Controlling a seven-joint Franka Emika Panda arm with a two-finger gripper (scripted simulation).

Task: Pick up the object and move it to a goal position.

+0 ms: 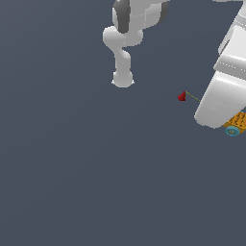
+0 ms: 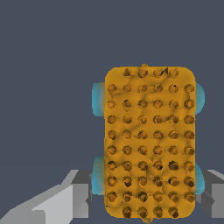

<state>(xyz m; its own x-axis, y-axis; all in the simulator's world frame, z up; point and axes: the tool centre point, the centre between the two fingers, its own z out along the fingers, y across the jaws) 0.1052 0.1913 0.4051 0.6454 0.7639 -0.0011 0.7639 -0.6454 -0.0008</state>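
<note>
The object (image 2: pixel 148 144) is an orange block with a studded grid top and teal-blue bits on its sides. It fills the wrist view between my gripper's (image 2: pixel 146 197) grey fingers (image 2: pixel 81 197), which press against its teal sides. In the exterior view the object (image 1: pixel 236 122) peeks out under the white hand (image 1: pixel 218 103) at the exterior view's right edge. The goal position (image 1: pixel 181 96) is a small dark red marker with a thin yellowish line, a short way toward the exterior view's left of the hand and slightly higher in the picture.
The arm's white base and links (image 1: pixel 123 43) stand at the top middle of the exterior view. The surface all around is a plain dark grey floor (image 1: pixel 96 168).
</note>
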